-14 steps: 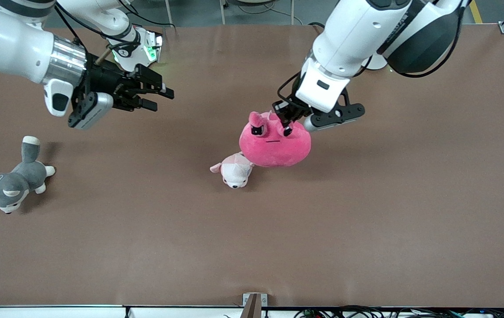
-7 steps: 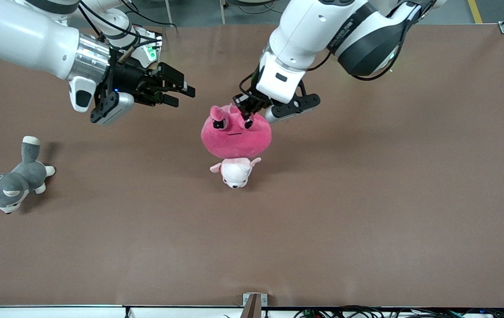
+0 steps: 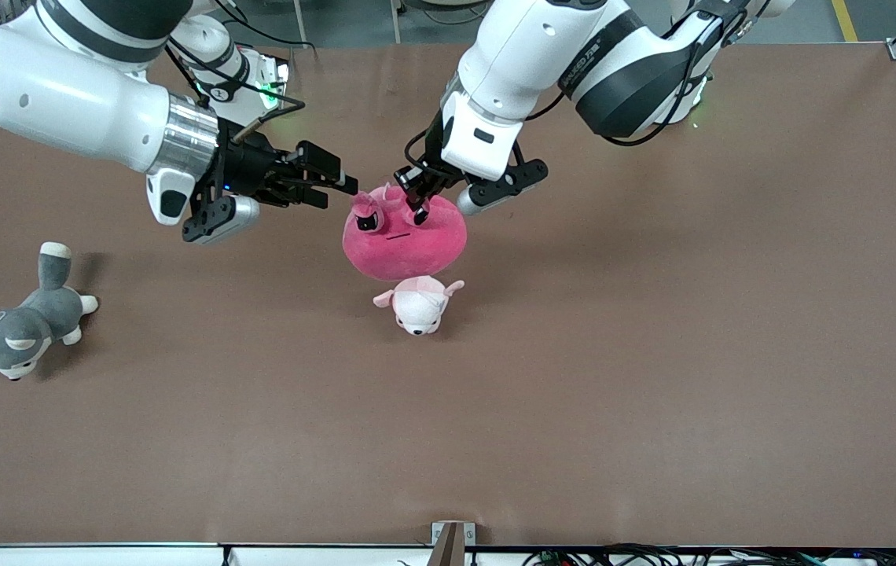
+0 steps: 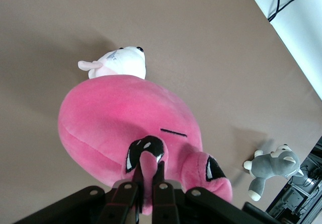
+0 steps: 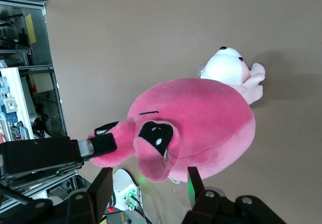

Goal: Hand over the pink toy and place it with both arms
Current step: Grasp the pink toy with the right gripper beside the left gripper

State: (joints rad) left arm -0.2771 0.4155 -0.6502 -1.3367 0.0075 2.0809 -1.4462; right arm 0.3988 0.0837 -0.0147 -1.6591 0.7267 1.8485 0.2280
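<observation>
Closing the gap for the handover, both arms have drawn together over the middle of the table since a second ago

The grey-and-white plush dog [image 3: 20, 326] lies untouched toward the right arm's end; the right gripper [image 3: 336, 185], which hung well short of the toy, has slid in until its spread, empty fingers sit just beside one ear, bracketing the toy in the right wrist view; the pink toy [image 3: 403, 236] has been carried in the air toward it and now hangs over the small pale pink-and-white plush [image 3: 417, 303], which has not moved; the left gripper [image 3: 415, 196] remains pinched tight on the toy's other ear. The receiving grasp looks imminent, with release by the left arm and placing still to come
</observation>
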